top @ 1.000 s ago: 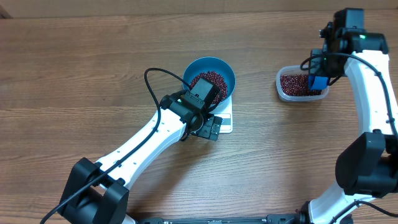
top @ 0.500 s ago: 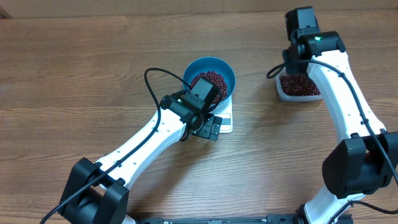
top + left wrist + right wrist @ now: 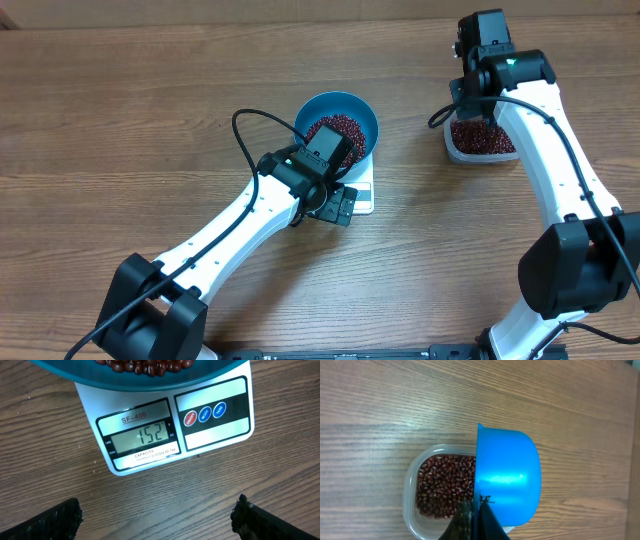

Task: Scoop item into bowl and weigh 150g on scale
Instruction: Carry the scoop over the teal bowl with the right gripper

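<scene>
Blue bowl (image 3: 352,107) holding red-brown beans (image 3: 340,128) sits on white scale (image 3: 215,425) near desk (image 3: 120,120) centre. Scale display (image 3: 145,436) reads 152. Left fingers (image 3: 50,522) spread wide, empty, above bare desk at scale's front edge. Right fingers (image 3: 469,519) pinched on blue scoop (image 3: 507,482), held over clear tub (image 3: 410,500) of beans toward desk's far right corner.

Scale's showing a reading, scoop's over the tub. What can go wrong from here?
1. The scale display reads 152, slightly past target; more beans in the bowl would widen the overshoot.
2. The left tool hangs open just before the scale; a nudge could upset the reading.
3. The right tool holds the scoop tilted over the tub's edge; any beans in it could land outside.
</scene>
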You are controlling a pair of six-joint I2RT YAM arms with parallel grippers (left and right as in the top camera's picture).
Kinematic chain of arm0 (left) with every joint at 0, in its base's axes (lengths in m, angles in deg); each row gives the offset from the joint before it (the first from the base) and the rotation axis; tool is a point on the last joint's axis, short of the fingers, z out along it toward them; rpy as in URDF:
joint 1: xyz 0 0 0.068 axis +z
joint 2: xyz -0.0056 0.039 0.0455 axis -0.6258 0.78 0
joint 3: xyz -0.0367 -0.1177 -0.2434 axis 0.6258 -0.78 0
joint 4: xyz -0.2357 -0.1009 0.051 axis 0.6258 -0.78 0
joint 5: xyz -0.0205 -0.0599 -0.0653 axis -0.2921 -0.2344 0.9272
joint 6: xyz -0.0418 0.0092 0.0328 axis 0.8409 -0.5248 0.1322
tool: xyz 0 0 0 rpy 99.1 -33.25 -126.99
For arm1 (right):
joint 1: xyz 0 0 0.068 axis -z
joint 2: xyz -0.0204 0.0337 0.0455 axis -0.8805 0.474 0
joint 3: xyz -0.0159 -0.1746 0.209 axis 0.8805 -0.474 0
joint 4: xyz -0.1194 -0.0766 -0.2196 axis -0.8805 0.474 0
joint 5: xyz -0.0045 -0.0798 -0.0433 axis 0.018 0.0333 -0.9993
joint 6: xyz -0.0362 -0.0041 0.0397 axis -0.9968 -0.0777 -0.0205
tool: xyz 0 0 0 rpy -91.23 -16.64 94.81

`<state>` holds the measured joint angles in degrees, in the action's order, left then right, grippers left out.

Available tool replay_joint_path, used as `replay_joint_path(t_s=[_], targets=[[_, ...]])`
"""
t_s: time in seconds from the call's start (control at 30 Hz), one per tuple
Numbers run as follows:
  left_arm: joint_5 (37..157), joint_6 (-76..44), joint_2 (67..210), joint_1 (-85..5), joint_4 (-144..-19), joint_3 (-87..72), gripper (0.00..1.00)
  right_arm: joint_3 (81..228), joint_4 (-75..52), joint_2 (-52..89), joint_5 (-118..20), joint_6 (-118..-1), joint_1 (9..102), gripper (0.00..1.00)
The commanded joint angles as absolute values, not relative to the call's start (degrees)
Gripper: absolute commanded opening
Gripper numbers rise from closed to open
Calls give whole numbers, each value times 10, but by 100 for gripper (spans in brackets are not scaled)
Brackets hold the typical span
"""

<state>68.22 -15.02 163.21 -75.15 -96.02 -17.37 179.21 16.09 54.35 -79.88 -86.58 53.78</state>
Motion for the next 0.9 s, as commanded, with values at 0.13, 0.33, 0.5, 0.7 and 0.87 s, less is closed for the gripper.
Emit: replay_joint_path(t_s=[0.13, 0.33, 0.5, 0.7, 0.87], targets=[[676, -145, 1621, -754, -960, -179, 100, 1909, 194, 534, -672, -911, 520, 4], [676, -145, 1621, -754, -960, -179, 100, 1952, 197, 534, -367, -911, 518, 4], [676, -145, 1621, -754, -960, -179, 99, 1942, 200, 536, -338, -911, 501, 4], [676, -145, 1621, -754, -960, -179, 100, 1926, 190, 536, -342, -922, 465, 4], [676, -145, 1621, -754, -960, -179, 100, 1921, 187, 541, -342, -922, 440, 4]])
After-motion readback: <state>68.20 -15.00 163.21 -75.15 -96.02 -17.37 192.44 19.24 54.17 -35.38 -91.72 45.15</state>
